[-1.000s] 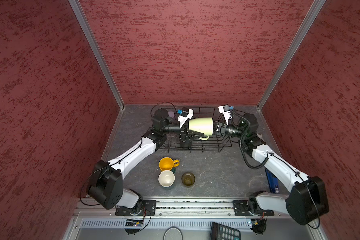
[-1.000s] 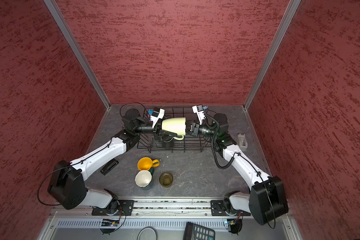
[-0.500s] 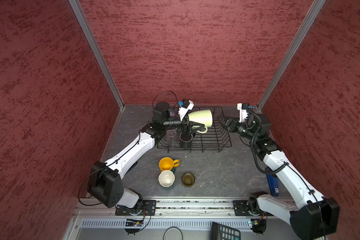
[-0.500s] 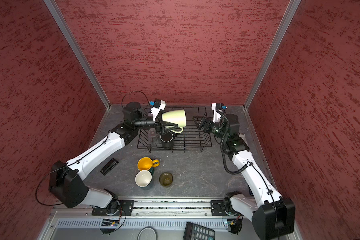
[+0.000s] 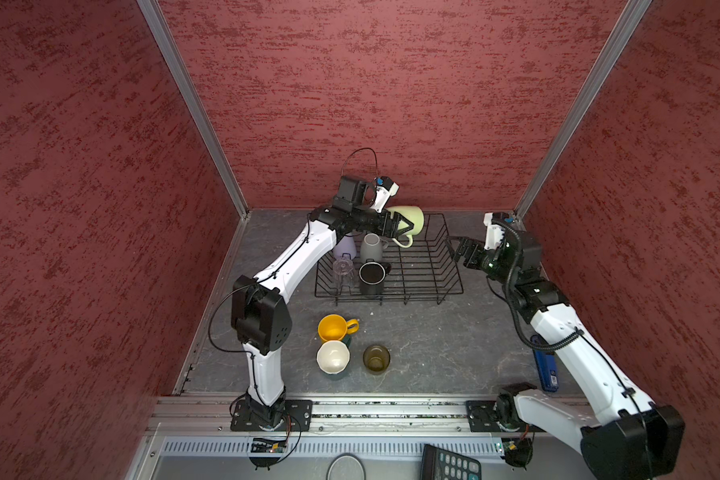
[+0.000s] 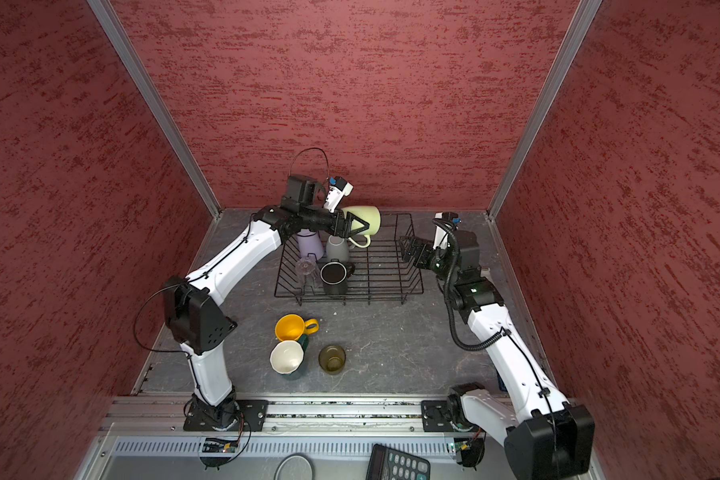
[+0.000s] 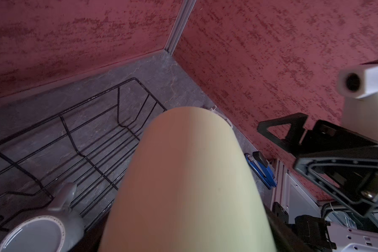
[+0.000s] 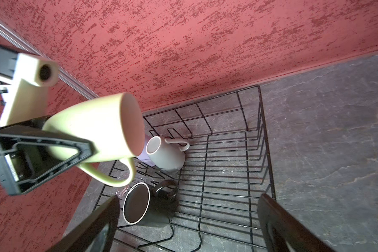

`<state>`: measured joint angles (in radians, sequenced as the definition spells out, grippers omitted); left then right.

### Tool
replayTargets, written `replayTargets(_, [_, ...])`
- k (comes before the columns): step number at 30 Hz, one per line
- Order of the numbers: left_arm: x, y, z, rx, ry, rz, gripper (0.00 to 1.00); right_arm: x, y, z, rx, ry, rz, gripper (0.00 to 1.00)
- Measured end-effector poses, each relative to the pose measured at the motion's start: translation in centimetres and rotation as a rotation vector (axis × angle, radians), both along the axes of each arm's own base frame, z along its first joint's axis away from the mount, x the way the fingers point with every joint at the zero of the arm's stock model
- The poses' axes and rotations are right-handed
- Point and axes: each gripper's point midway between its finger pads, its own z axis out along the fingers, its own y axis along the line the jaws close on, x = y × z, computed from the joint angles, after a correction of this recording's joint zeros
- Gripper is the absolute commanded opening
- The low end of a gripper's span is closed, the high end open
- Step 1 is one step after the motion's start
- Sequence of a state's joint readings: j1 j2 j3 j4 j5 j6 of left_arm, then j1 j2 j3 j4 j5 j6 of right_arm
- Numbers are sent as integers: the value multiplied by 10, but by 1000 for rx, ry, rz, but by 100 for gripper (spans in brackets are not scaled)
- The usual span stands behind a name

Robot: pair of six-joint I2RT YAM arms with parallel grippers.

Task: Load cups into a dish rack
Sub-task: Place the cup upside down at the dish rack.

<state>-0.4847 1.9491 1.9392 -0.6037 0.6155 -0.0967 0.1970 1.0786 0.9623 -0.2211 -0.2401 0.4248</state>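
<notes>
- Right gripper (image 5: 463,251), a second ago clamped on the green mug (image 5: 413,218) opposite its partner, has let go and backed off to 3 o'clock of the rack (image 5: 420,272); its jaws are spread wide and empty.
- Left gripper (image 5: 406,223) alone grips the mug's base, jaws part-open around it.
- Mug hangs above the rack's 12 o'clock edge, long axis 9-to-3, mouth toward 3 o'clock, handle down.
- Bare wires lie at 5 o'clock of the mug; set-down likely falls to the left arm.

pale green mug (image 5: 413,218) | tipped sideways | above dish rack (image 5: 422,272) far corner
</notes>
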Motion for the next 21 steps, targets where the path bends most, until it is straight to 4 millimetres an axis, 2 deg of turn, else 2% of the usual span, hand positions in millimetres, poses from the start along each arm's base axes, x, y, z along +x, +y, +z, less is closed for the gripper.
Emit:
replayTargets(4, [22,-5,-21,87,66,52,0,-4,-2,3,-9,-10,0,99])
replayTargets(9, [39,-14,-42,177,105,94,0,-9,-3,10,-9,-29,-1,99])
replayTargets(18, [43,-16,-92,384,113,172,0,-16,-4,7,-9,-18,2,99])
replayTargets(21, [41,-16,-101,442,101,190,0,-17,-4,1,-9,-5,4,99])
